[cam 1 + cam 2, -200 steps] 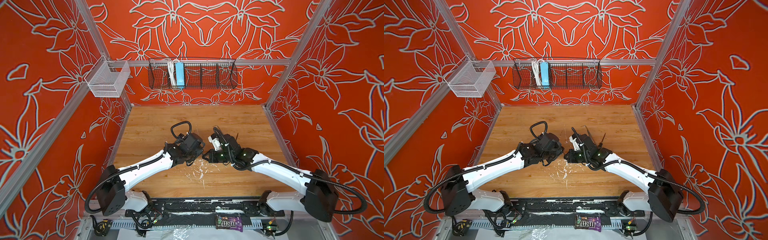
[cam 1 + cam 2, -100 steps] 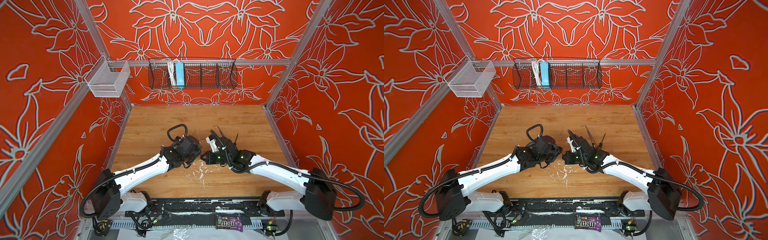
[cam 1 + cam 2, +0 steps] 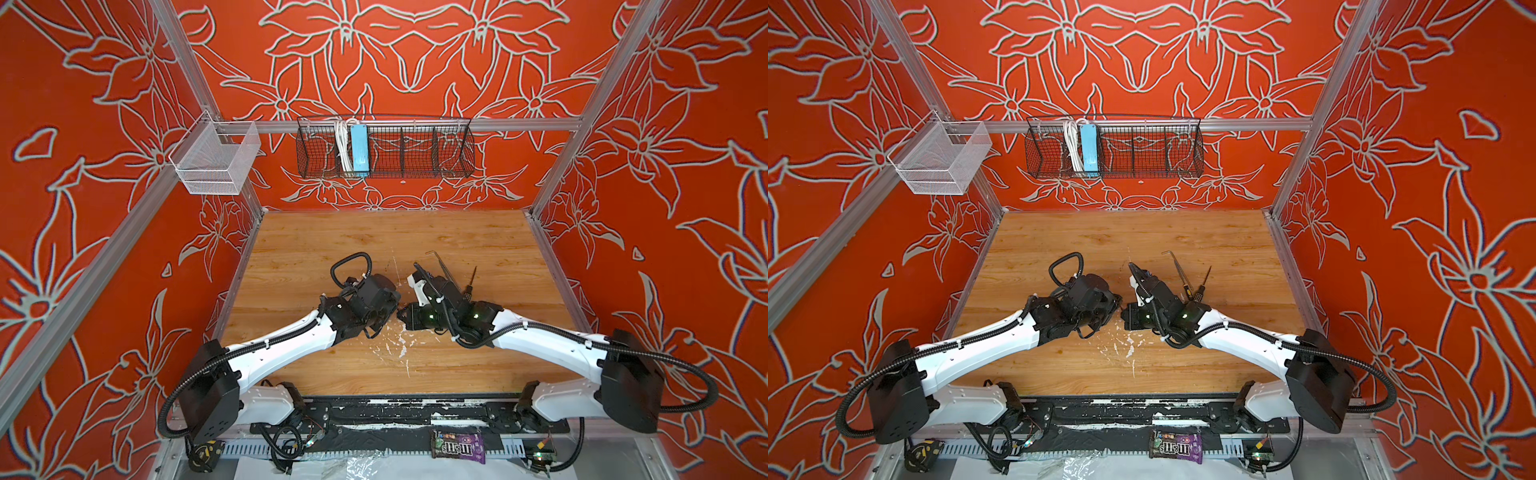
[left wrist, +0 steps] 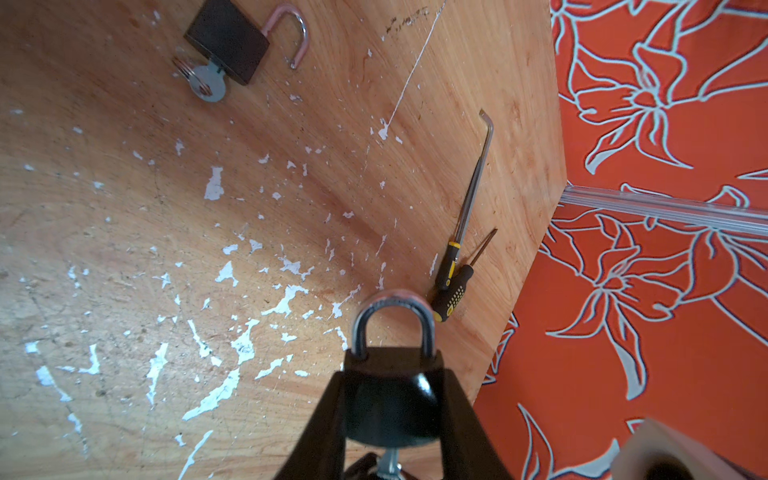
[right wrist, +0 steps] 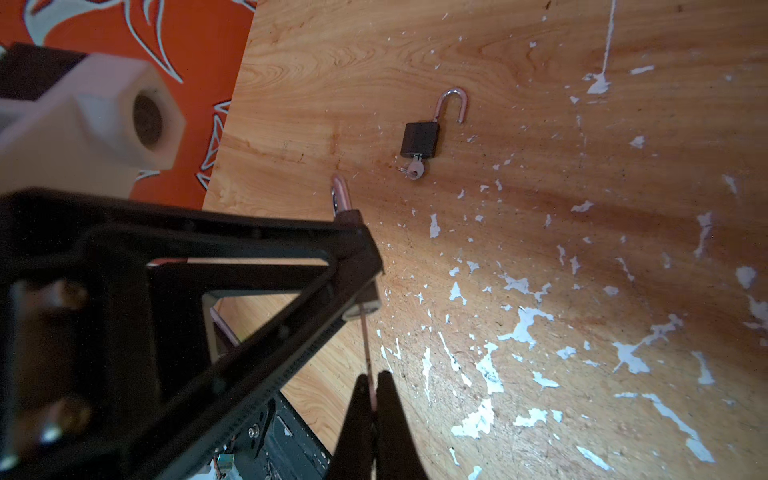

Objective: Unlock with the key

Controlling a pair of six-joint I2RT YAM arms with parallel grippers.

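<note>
Black-bodied, with a steel shackle (image 4: 392,316) seated at both legs, the padlock (image 4: 390,409) sits clamped between the two fingers (image 4: 328,415) of my left pincer (image 4: 392,374), which is narrowed to the width of the lock body. I see it held up off the counter (image 3: 374,241), roughly over the middle of the wood and toward the front, where the two arms meet in both top views. A key (image 5: 366,345) sticks out of the lock's underside, and my right pincer (image 5: 372,380) is pinched tight on it (from the right wrist camera the key shows edge-on, a thin strip running from the lock's base into the closed fingertips).

A second padlock (image 4: 226,39) lies flat on the counter, well apart from the held one, with its shackle swung open and a ringed key (image 4: 208,85) in its keyhole. Toward the right wall lie a black-and-yellow screwdriver (image 4: 451,297) and, just beside it, a long tool with a bent tip (image 4: 478,174). The wood is flecked with white chips.

On the back wall hangs a black wire basket (image 3: 415,149) holding a blue box (image 3: 359,149) and a white cable (image 3: 343,145). A white mesh basket (image 3: 216,160) hangs at the left. A packet of M&M's (image 3: 457,446) lies at the front rail.
</note>
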